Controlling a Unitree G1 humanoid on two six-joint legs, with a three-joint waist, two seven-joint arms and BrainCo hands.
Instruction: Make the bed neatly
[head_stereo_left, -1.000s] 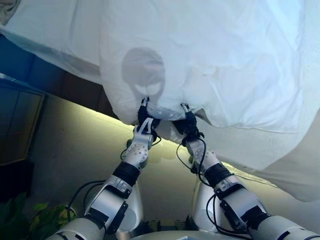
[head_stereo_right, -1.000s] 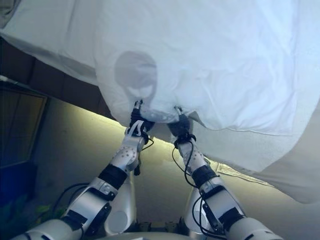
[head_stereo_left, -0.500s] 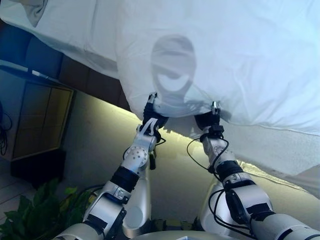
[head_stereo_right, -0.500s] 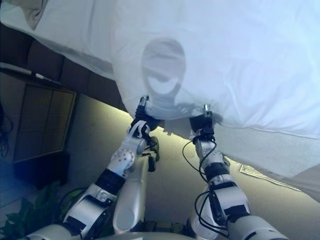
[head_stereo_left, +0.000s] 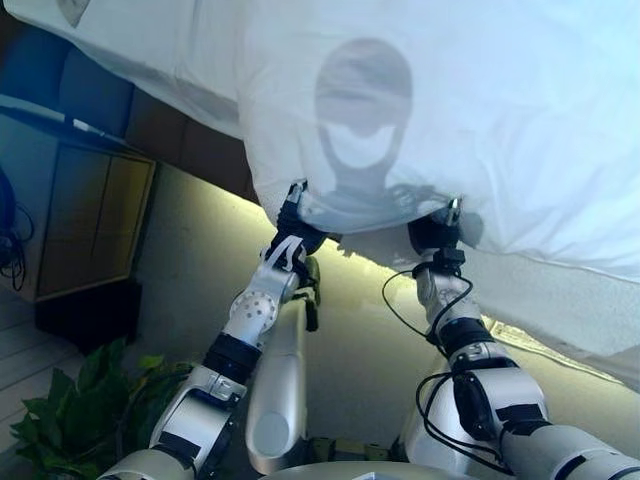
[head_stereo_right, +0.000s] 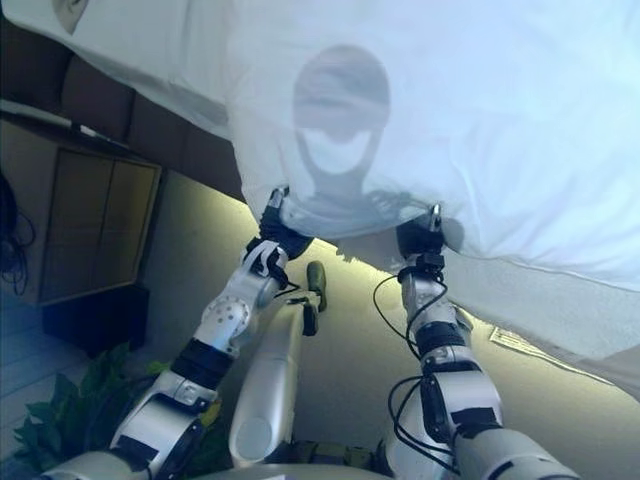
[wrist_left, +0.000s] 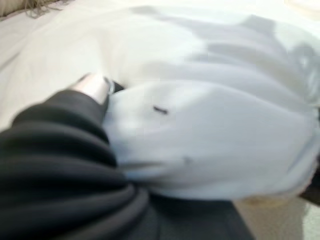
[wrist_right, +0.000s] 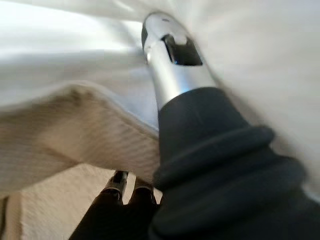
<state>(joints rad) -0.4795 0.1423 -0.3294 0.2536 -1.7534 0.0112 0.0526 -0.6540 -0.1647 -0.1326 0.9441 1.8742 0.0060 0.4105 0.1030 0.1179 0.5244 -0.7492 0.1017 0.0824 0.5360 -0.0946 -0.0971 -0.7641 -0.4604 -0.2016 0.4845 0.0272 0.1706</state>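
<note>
Nearest, a potted plant (head_stereo_left: 70, 420) sits below the white duvet (head_stereo_left: 480, 110). The left hand (head_stereo_left: 290, 222) and right hand (head_stereo_left: 436, 232) meet the duvet's hanging lower edge, well apart; the left fingers are pinching it; whether the right fingers are I cannot tell. Beyond, the duvet covers the bed (head_stereo_left: 150, 70); probably best to pull both corners evenly.
</note>
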